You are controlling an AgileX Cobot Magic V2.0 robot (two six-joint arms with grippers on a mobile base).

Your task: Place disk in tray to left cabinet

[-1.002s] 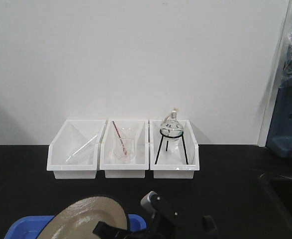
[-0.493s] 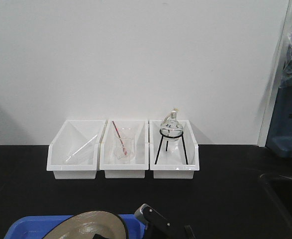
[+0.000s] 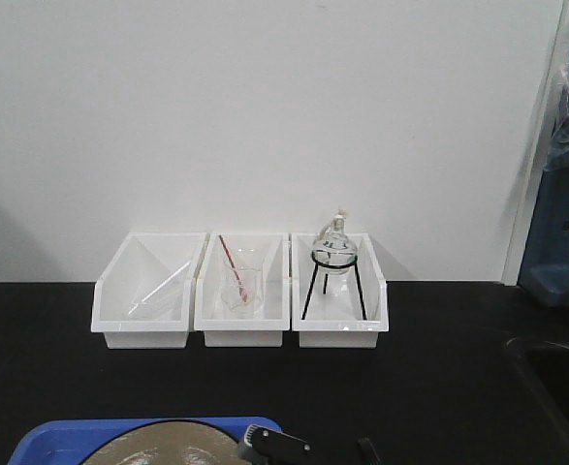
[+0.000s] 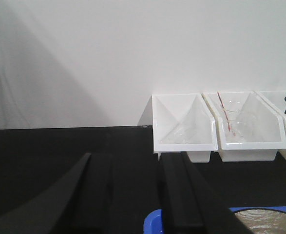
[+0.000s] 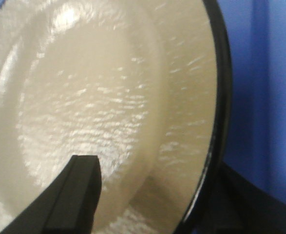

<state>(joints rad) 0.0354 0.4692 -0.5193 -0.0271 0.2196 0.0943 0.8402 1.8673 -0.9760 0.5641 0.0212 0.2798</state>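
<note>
The tan disk [image 5: 108, 87] with its black rim fills the right wrist view and lies low over the blue tray [image 5: 264, 97]. My right gripper [image 5: 152, 170] is open around the disk's rim, with one finger [image 5: 79, 190] on the glossy inside and the other outside, below the rim. From the front, only the disk's top [image 3: 158, 453], the tray's far rim [image 3: 51, 436] and part of my right gripper show at the bottom edge. My left gripper [image 4: 135, 158] stands open over the black table, with the tray's corner [image 4: 155, 224] just right of it. The left cabinet is out of view.
Three white open-front bins stand against the wall: one with glass rods [image 3: 148, 291], one with a beaker [image 3: 240, 291], one with a round flask on a black tripod [image 3: 337, 281]. A grey-blue unit [image 3: 560, 232] stands at the right. The black tabletop [image 3: 439, 387] spreads before the bins.
The disk has dropped from a raised, tilted pose to lying nearly flat in the tray. My right arm has sunk with it toward the bottom edge of the front view.
</note>
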